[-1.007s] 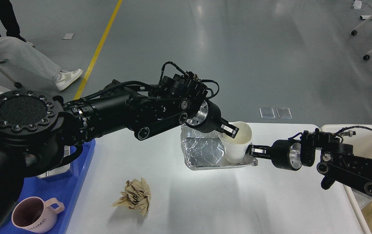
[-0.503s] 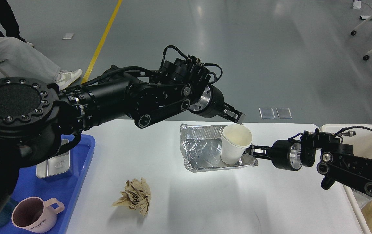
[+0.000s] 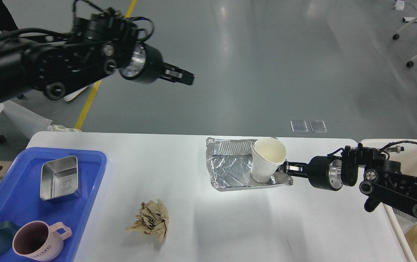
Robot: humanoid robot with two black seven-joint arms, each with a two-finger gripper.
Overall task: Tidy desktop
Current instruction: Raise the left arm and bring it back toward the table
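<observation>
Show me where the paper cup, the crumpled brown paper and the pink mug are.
paper cup [image 3: 265, 168], head view, on its white outer wall.
crumpled brown paper [image 3: 151, 219], head view, on the middle of the wad.
pink mug [image 3: 43, 247], head view, on its outer wall near the lettering.

Our arms [image 3: 48, 69] are black with round screw-dotted joints, silver wrist rings [image 3: 134, 62], and looping black cables [image 3: 408, 145].
</observation>
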